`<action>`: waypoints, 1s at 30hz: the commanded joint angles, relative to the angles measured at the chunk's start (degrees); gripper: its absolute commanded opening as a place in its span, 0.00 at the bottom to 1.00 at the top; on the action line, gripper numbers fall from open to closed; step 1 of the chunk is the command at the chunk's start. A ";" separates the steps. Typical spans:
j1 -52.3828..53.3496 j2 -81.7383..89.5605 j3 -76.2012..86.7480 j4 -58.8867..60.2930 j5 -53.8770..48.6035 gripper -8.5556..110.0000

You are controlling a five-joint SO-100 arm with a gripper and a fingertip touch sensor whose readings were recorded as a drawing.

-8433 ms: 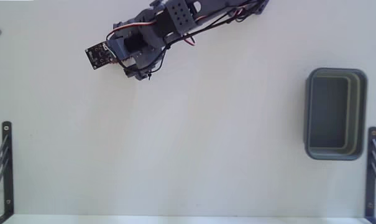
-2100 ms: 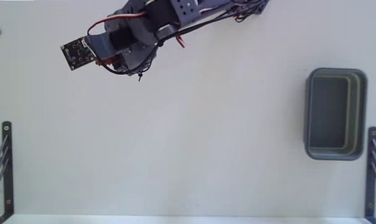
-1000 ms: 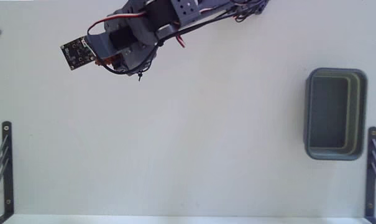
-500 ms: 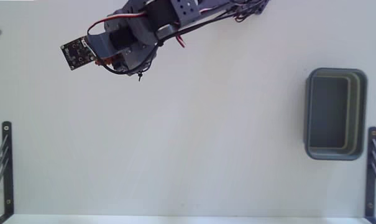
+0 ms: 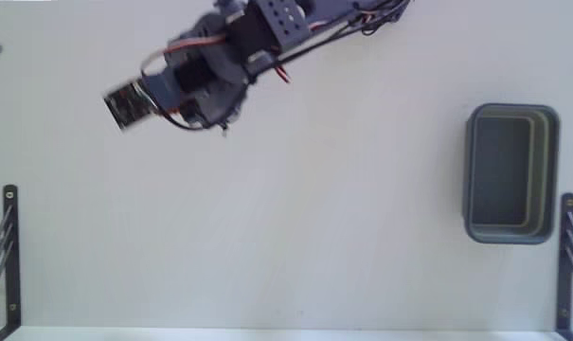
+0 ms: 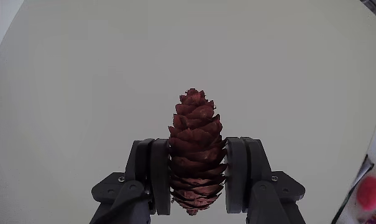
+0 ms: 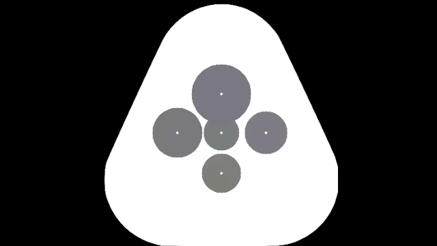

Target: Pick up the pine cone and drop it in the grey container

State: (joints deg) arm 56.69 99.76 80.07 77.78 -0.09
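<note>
My pincer [image 6: 197, 177] is clamped on the small reddish-brown ridged pine cone [image 6: 196, 155], its tip jutting ahead of my fingers, and my arm has just begun swinging off, so the carry toward the far-off blue-grey rectangular plastic container [image 5: 510, 173] seems underway.

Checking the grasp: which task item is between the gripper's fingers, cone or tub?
The pine cone, clamped by the gripper; the grey container sits apart, empty.
</note>
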 commanded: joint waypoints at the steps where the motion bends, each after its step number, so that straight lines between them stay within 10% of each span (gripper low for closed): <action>1: -3.33 1.46 -2.80 0.57 0.09 0.44; 30: -47.03 -2.45 -8.27 2.18 0.09 0.44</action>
State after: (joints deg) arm 13.89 95.80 75.06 78.66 -0.09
